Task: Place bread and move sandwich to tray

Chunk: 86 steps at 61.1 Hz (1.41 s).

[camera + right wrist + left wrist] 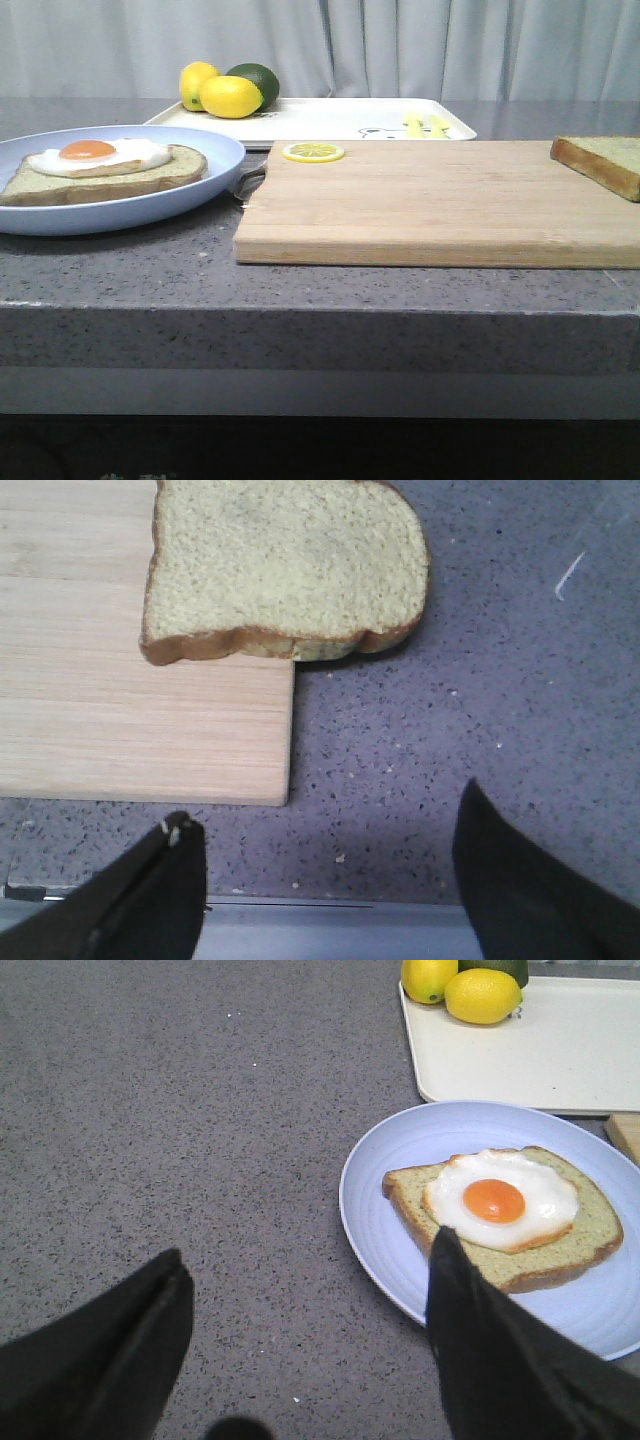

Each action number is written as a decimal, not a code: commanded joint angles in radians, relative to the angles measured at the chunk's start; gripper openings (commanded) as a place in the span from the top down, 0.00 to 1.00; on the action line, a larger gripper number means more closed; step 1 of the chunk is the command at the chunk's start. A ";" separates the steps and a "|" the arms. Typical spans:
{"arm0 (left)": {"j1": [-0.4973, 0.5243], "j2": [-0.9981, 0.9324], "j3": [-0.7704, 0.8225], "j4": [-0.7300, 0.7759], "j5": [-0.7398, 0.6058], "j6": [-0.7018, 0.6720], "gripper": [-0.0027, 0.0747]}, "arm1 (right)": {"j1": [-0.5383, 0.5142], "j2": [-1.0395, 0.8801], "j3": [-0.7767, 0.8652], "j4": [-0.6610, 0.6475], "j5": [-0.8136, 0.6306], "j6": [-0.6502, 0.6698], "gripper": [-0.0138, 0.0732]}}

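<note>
The plain bread lies at the right end of the wooden cutting board; in the right wrist view the bread overhangs the board's corner. No two-slice sandwich shows: a single slice topped with a fried egg lies on the pale-blue plate at the left. The white tray lies at the back. My left gripper is open and empty above the counter beside the plate. My right gripper is open and empty near the counter's front edge, short of the bread. Neither gripper shows in the front view.
Two lemons and a lime sit on the tray's left corner. A lemon slice lies on the board's far left. The counter's front edge runs just under my right gripper.
</note>
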 commanded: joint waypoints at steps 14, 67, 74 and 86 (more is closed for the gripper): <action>-0.091 0.008 -0.027 -0.038 -0.081 -0.002 0.30 | 0.002 0.045 -0.118 0.026 0.059 -0.005 0.26; -0.325 0.008 -0.027 0.015 -0.075 0.051 0.30 | -0.507 0.512 -0.588 0.499 0.482 -0.360 0.26; -0.325 0.008 -0.027 0.023 -0.075 0.051 0.30 | -0.635 0.600 -0.588 0.682 0.508 -0.475 0.26; -0.325 0.008 -0.027 0.025 -0.075 0.051 0.30 | -0.673 0.754 -0.588 0.857 0.513 -0.613 0.26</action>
